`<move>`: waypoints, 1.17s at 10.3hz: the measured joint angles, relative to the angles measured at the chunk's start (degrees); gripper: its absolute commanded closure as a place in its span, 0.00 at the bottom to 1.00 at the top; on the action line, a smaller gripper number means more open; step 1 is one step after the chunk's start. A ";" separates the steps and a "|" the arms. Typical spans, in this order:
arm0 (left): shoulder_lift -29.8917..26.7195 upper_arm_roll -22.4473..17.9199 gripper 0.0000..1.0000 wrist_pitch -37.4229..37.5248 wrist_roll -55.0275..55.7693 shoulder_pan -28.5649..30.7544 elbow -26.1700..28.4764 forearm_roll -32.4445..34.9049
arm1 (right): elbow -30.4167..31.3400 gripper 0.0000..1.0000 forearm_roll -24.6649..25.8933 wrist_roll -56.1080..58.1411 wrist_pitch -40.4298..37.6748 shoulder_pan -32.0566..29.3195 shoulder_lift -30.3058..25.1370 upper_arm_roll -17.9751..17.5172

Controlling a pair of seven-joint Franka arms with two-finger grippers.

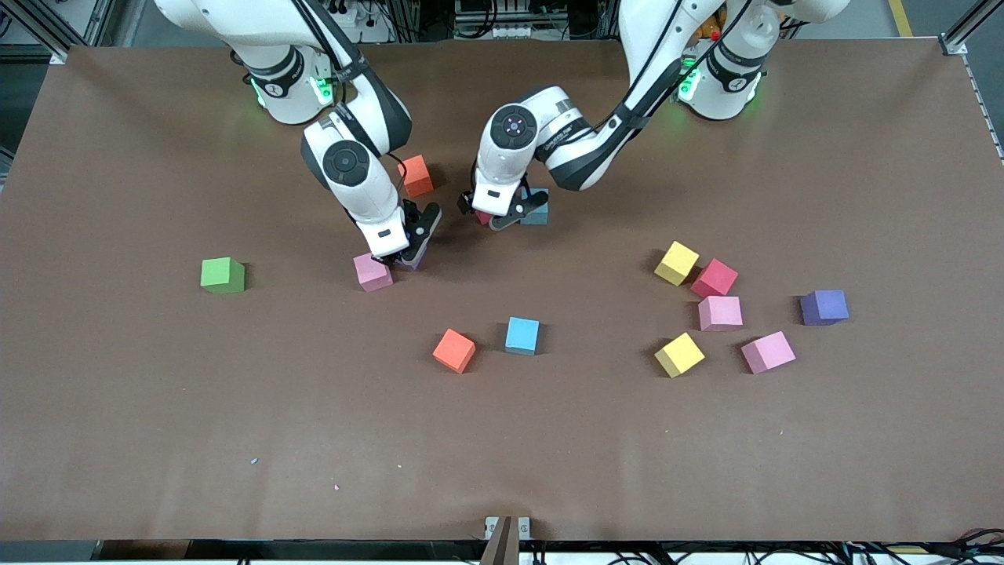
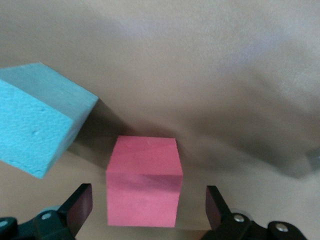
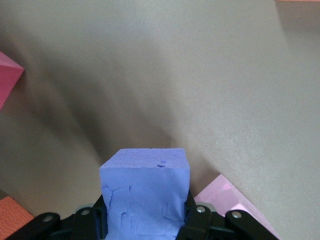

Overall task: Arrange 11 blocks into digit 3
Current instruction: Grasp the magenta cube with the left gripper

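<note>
The blocks lie scattered over the brown table point(image 1: 157, 431). A purple block point(image 3: 145, 197) is pinched between the pressed fingers of the right gripper point(image 1: 401, 255), low over the table and just beside a pink block point(image 1: 372, 272). A red block point(image 2: 144, 181) sits on the table between the spread fingers point(image 2: 80, 206) of the left gripper point(image 1: 502, 213), which touch neither of its sides; a light blue block point(image 2: 35, 122) stands just beside it. An orange block point(image 1: 416, 175) rests near the right arm, farther from the front camera than the pink one. Nearer that camera, around the table's middle, a second orange block point(image 1: 454, 350) and a second light blue block point(image 1: 522, 335) lie close together. Toward the left arm's end sits a loose cluster: a yellow block point(image 1: 676, 263), a red block point(image 1: 714, 278), a pink block point(image 1: 720, 312), another yellow block point(image 1: 679, 355) and another pink block point(image 1: 768, 351), with a second purple block point(image 1: 824, 307) a little apart. A green cube point(image 1: 223, 275) stands alone toward the right arm's end.
</note>
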State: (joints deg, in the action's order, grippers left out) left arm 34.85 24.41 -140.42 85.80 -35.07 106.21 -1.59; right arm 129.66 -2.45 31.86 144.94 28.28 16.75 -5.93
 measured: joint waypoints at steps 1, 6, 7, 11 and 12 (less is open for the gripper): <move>0.67 0.00 0.00 -0.01 0.00 -0.23 -0.39 0.00 | 0.00 1.00 0.00 0.02 -0.36 -0.46 0.01 0.01; 2.38 -0.10 0.76 0.00 -0.03 -0.96 -0.56 0.71 | 0.03 1.00 0.00 0.03 -0.62 -0.73 0.14 -0.04; 2.68 -0.12 0.98 0.00 -0.03 -1.25 -0.56 0.88 | 0.03 1.00 0.00 0.03 -0.63 -0.73 0.14 -0.05; 2.23 -0.46 1.00 0.82 1.35 -0.93 -1.49 1.04 | 0.03 1.00 0.00 0.03 -0.63 -0.74 0.14 -0.05; 0.93 -0.54 1.00 2.34 4.00 -0.30 -2.02 1.06 | 0.03 1.00 0.00 0.04 -0.82 -0.74 0.13 -0.06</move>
State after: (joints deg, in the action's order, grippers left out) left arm 35.78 23.87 -138.08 89.81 -35.37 104.18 -0.53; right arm 129.69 -2.45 31.90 144.12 27.55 16.89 -5.99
